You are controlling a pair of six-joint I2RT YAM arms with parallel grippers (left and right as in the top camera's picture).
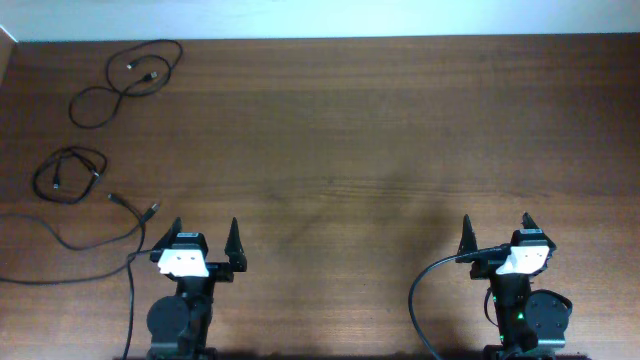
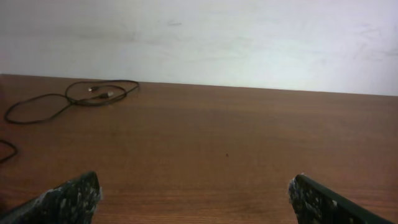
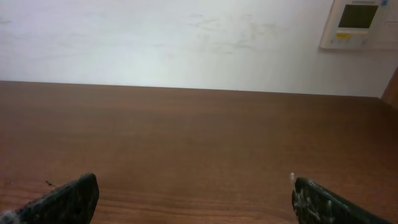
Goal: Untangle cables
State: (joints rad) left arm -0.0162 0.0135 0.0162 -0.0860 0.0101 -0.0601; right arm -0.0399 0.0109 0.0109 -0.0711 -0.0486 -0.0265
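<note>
Three separate thin black cables lie at the table's left side in the overhead view. One loose figure-eight loop (image 1: 122,82) lies at the far left corner; it also shows in the left wrist view (image 2: 74,99). A small coil (image 1: 70,173) lies below it. A long cable (image 1: 95,240) with a plug end near the left arm runs off the left edge. My left gripper (image 1: 204,240) is open and empty at the front, just right of that plug. My right gripper (image 1: 497,232) is open and empty at the front right, far from the three thin cables.
The brown wooden table (image 1: 380,140) ends at a white wall behind (image 2: 249,37). A thick black arm cable (image 1: 425,290) loops beside the right arm base. A wall control panel (image 3: 360,22) shows at the upper right of the right wrist view.
</note>
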